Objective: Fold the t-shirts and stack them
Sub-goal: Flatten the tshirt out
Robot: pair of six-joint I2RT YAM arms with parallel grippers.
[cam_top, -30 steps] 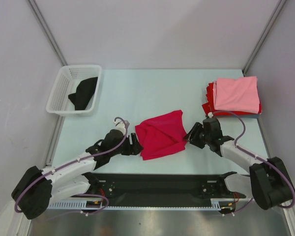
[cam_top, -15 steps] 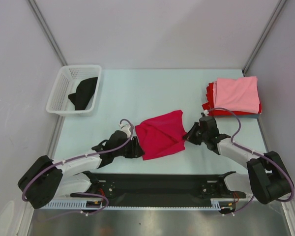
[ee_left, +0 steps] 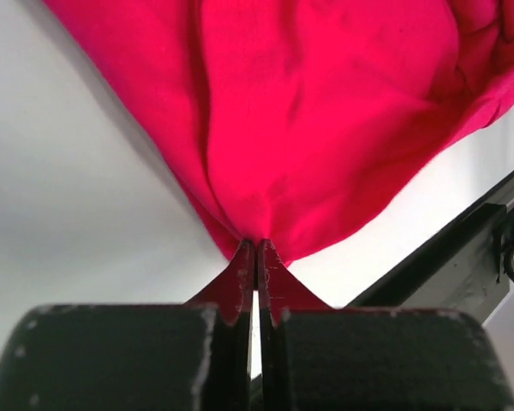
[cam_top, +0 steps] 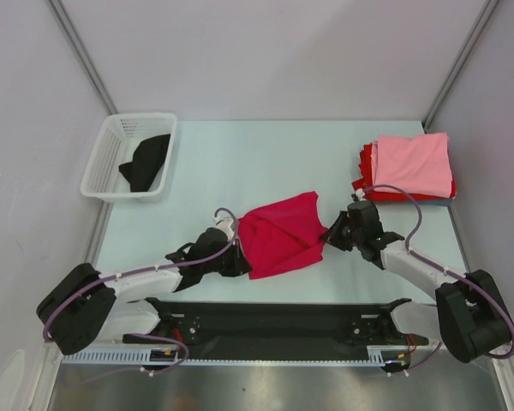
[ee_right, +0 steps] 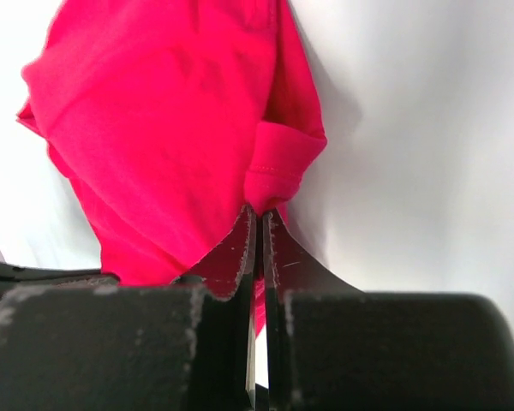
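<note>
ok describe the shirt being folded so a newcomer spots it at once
On the pale table, look at the near middle. The crimson cloth t-shirt lies there, pinched by the left gripper and the right gripper. Unlike the pink folded t-shirt and red one stacked at far right, it is rumpled.

Basket (cam_top: 103,164) far left, folded stack (cam_top: 409,163) far right, loose t-shirt (cam_top: 280,233) between.
</note>
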